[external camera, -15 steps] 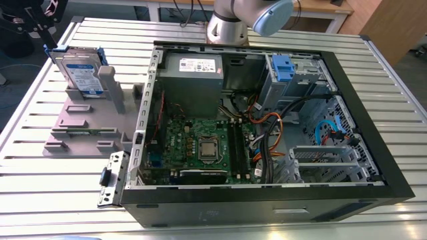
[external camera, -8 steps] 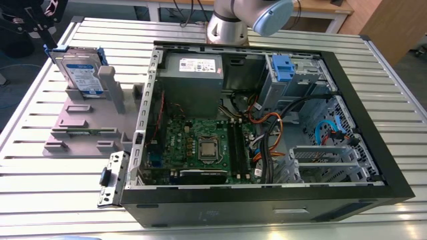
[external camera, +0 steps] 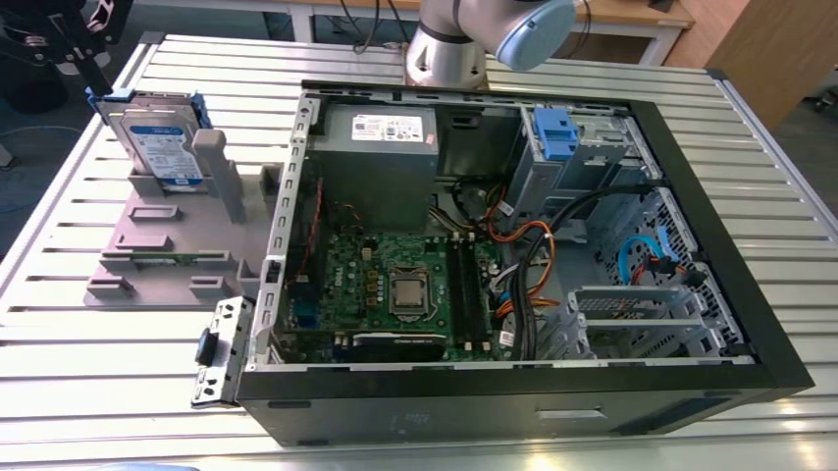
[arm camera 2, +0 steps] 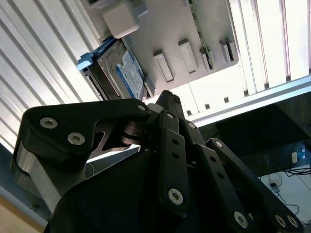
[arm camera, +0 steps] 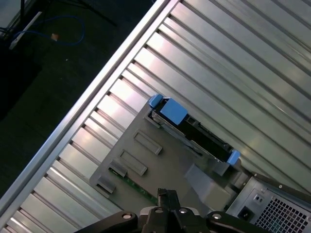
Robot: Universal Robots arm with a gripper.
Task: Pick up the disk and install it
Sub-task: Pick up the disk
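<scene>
The disk (external camera: 160, 142) is a silver drive with a white and blue label in a blue bracket. It stands on edge in a grey holder (external camera: 157, 235) on the exterior view's left, beside the open computer case (external camera: 733, 275). My gripper (external camera: 92, 74) hangs above the disk's far upper corner, black fingertips together with nothing between them. In both wrist views the disk (arm camera 2: 124, 73) (arm camera: 194, 133) lies beyond the gripper (arm camera 2: 167, 97) (arm camera: 167, 195), apart from it, still in the holder (arm camera 2: 184, 29) (arm camera: 160, 165).
The case lies open on a ribbed metal table (external camera: 78, 324), showing the motherboard (external camera: 392, 285), power supply (external camera: 380, 132), loose cables and a drive bay with a blue clip (external camera: 555, 132). The arm's base (external camera: 458, 39) stands behind the case. The table edge (arm camera: 92, 97) drops to a dark floor.
</scene>
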